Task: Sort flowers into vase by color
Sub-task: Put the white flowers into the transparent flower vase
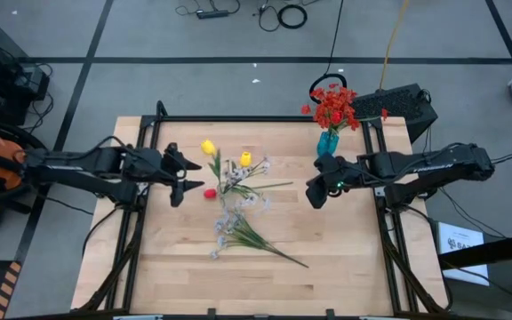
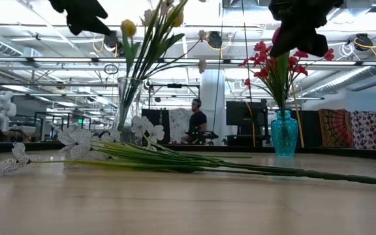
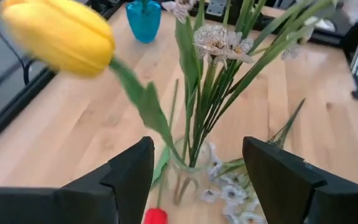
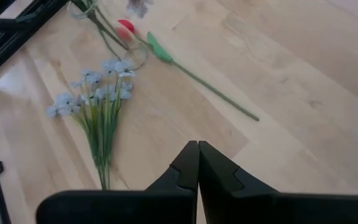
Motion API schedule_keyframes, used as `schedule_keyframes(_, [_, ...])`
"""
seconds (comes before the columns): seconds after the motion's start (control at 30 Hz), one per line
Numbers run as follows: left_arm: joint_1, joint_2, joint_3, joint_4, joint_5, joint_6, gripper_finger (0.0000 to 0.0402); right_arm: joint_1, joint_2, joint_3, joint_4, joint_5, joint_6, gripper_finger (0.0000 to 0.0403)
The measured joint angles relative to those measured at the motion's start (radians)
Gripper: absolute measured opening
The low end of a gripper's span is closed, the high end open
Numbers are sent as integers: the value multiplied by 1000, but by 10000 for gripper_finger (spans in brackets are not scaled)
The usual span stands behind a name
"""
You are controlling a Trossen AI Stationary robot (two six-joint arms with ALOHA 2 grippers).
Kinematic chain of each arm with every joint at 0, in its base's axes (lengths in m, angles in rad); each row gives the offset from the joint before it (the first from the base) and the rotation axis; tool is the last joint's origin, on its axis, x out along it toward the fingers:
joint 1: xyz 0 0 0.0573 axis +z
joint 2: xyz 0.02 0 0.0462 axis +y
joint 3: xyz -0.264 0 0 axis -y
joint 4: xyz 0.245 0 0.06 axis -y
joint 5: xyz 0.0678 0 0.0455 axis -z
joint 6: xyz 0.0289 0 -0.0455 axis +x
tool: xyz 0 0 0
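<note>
A small teal vase (image 1: 328,142) stands near the table's far right edge and holds red blossoms (image 1: 334,107); the low view shows the teal vase (image 2: 284,134) too. A clear glass vase (image 3: 188,174) mid-table holds yellow tulips (image 1: 207,147) and pale sprays. A red bud (image 1: 210,192) on a green stem (image 4: 204,84) lies beside it. A bunch of white-bluish sprays (image 1: 238,231) lies flat on the table. My left gripper (image 1: 183,176) hovers open just left of the glass vase. My right gripper (image 1: 316,191) is shut, above the table near the teal vase.
Black frame rails run along the table's left, right and far edges. Bare wood lies toward the near edge and between the lying sprays (image 4: 98,99) and the right arm. A person sits in the room far behind the table.
</note>
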Motion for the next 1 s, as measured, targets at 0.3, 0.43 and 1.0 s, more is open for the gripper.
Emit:
schedule_keyframes(0.3, [0,-46,20,-212,-2,-218,250,116,84,0,19,0,42,0])
schedule_keyframes(0.43, [0,-61,20,-228,-5,-210,250,190,171,0,33,-3,105,0])
schedule_keyframes(1.0, [0,-73,19,-299,-5,-138,214,337,537,0,405,-74,349,0])
